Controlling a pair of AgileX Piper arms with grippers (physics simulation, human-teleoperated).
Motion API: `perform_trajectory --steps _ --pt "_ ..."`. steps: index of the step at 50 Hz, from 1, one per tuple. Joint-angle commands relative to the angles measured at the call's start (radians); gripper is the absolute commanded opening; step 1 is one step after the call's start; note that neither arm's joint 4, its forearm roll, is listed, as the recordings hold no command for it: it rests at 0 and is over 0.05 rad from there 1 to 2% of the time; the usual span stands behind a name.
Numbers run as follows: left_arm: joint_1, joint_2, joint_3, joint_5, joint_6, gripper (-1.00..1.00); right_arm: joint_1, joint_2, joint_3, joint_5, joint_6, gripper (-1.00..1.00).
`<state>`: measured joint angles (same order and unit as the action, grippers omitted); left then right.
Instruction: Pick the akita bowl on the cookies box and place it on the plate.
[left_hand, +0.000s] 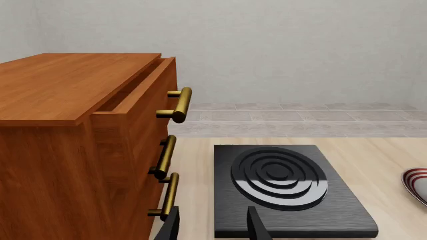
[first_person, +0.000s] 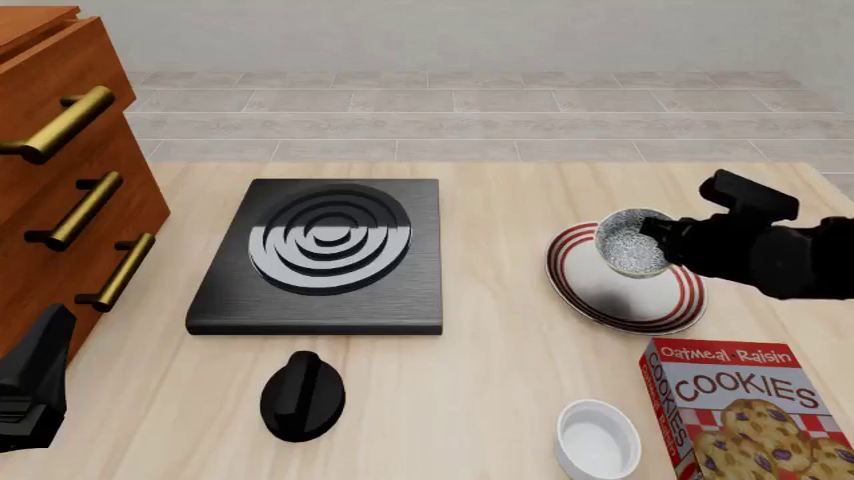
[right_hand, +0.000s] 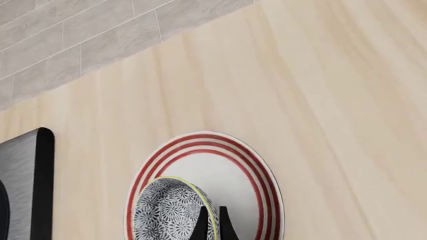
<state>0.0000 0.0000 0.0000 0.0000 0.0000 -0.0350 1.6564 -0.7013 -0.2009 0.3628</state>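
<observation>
Pale wood table (first_person: 507, 400), grey tiled floor (first_person: 467, 110), plain grey wall (left_hand: 280, 45)

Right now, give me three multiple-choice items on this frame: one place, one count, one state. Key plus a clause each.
1. Where is the akita bowl?
A. on the cookies box
B. over the plate
C. on the stove

2. How many handles show on the wooden cabinet?
A. one
B. three
C. five

3. The right gripper is:
A. shut on the bowl's rim
B. open, away from the bowl
C. out of view

Answers: B, the bowl sits over the plate; B, three brass handles show; A, its fingers pinch the rim in the right wrist view.
</observation>
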Motion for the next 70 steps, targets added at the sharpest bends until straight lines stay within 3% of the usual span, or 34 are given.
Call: perform_trajectory --steps 1,70 --pt "0.0 0.0 0.0 0.0 0.0 1.0 -0.001 0.017 -0.019 0.0 -0.001 -1.0" --pt "0.0 0.0 0.0 0.0 0.0 1.0 -0.004 0.104 0.039 -0.136 0.088 -1.0"
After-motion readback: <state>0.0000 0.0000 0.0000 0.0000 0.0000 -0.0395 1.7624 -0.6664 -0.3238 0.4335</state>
